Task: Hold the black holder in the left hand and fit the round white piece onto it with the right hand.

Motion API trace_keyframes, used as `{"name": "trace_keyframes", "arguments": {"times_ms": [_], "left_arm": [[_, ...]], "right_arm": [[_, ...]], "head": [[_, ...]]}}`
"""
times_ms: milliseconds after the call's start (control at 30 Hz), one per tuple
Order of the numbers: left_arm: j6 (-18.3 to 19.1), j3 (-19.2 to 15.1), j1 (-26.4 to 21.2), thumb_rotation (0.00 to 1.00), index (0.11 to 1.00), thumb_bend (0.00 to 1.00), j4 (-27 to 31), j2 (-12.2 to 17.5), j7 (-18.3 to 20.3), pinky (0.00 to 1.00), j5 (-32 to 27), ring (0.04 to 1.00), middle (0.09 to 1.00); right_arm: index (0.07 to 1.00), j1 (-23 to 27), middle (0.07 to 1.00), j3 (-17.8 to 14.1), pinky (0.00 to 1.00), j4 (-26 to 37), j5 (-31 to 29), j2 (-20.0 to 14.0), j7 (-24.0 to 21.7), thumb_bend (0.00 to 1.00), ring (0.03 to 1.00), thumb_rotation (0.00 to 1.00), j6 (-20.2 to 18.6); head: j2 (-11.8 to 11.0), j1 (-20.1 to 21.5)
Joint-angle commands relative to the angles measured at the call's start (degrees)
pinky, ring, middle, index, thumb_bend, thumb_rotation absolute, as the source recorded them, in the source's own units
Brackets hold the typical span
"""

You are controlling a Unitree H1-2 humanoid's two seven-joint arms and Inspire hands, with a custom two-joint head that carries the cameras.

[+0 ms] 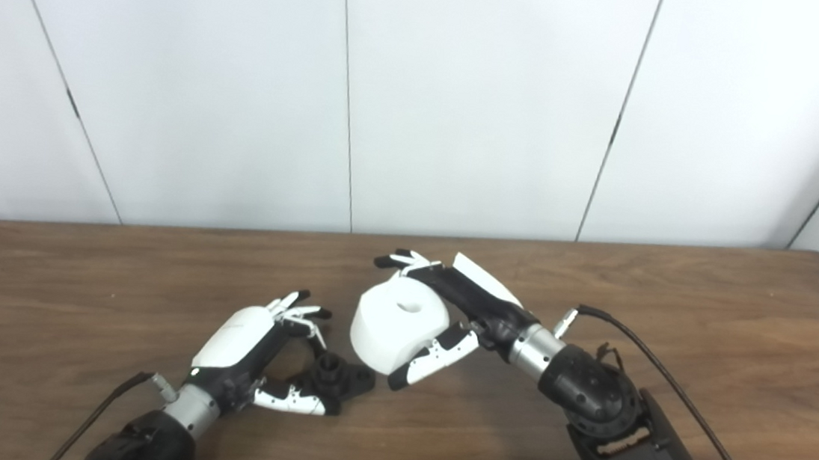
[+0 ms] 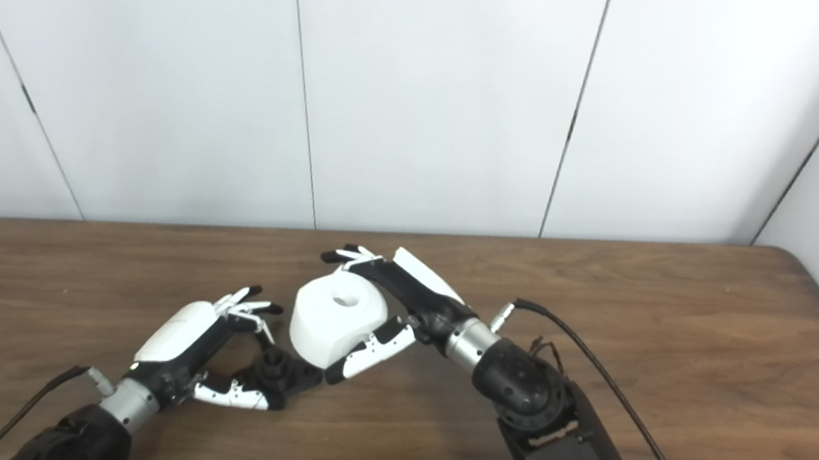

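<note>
On the table [image 1: 673, 300], the right robot hand [image 1: 457, 317], fingers wrapped around the round white piece [image 1: 397, 323], should centre its hole over the black holder [image 1: 335, 377] that the left robot hand [image 1: 251, 354] loosely pinches just beside it.

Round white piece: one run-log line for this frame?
right robot hand: shut on round white plastic piece | left robot hand: around black plastic holder on wooden table | fit: not yet
</note>
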State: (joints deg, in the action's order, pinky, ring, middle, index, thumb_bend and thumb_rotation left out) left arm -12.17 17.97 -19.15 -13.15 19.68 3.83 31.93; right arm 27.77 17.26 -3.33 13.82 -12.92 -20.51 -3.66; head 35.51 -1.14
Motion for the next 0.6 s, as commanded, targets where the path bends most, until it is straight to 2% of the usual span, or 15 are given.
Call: {"name": "trace_keyframes", "arguments": {"times_ms": [0,567], "left_arm": [[0.04,1.08,-0.15,0.05,0.482,0.52,1.67,-0.62,1.20,1.00,1.25,1.000,0.868],[2.14,2.62,0.00,0.05,0.482,0.52,3.40,-3.25,1.68,1.00,2.32,1.000,0.863]], "right_arm": [[0.480,2.03,0.907,-0.21,1.00,0.30,-0.40,0.31,0.03,0.53,1.000,0.14,2.69],[0.480,2.72,0.896,0.79,1.00,-2.66,-0.78,2.46,-1.08,0.53,1.000,0.14,4.25]], "head": [[0.42,-0.85],[2.05,-3.33]]}}
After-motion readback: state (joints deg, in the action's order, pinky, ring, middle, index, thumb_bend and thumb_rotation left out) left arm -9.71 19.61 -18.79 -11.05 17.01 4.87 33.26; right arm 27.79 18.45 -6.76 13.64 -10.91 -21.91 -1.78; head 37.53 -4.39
